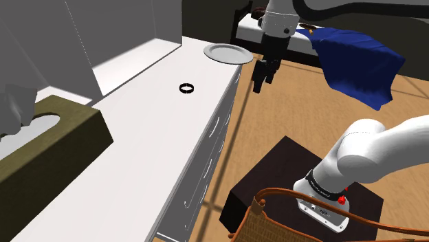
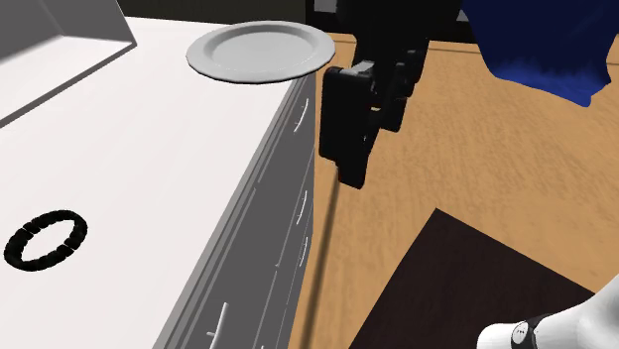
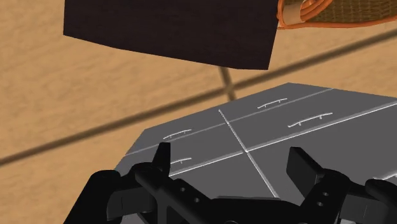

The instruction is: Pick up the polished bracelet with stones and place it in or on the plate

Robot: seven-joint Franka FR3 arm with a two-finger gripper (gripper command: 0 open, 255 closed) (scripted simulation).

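Bracelet (image 1: 186,88) lies on the white tabletop (image 1: 137,137), well apart from the plate (image 1: 227,53); the hand (image 1: 264,80), spread and empty, hangs beyond the edge near the plate.

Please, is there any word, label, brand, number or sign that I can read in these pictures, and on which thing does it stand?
None: no text shows on the plate, bracelet, drawers, tissue box or arm.
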